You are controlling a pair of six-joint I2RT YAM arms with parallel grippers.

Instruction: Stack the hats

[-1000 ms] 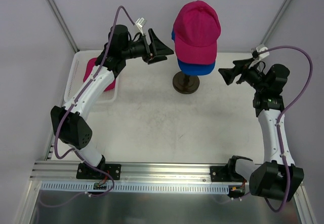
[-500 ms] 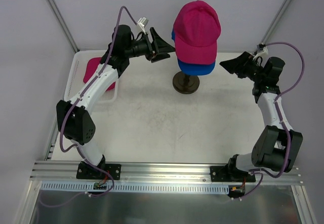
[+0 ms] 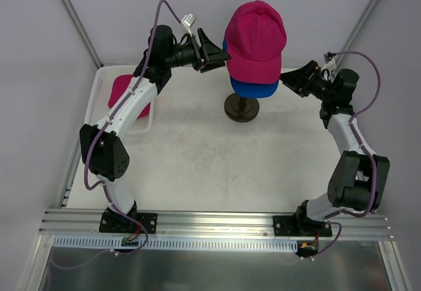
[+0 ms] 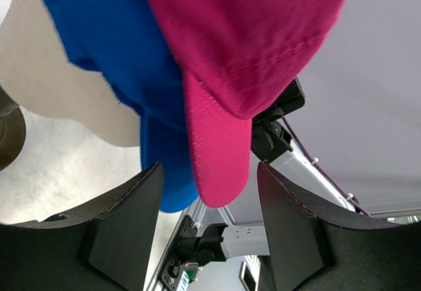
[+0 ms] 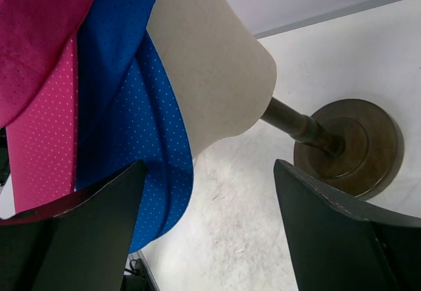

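Magenta fabric cap [image 3: 255, 37] sits atop royal blue fabric cap [image 3: 253, 88], between left gripper [image 3: 219, 55] and right gripper [image 3: 290, 82], both with jaws wide and empty. Second magenta cap [image 3: 118, 89] lies well to the left of the left jaws, not yet stacked.

Left gripper [image 3: 217, 49] raised, jaws spread wide, pointing across at right gripper [image 3: 289, 80]; right gripper raised too, jaws parted, facing left gripper
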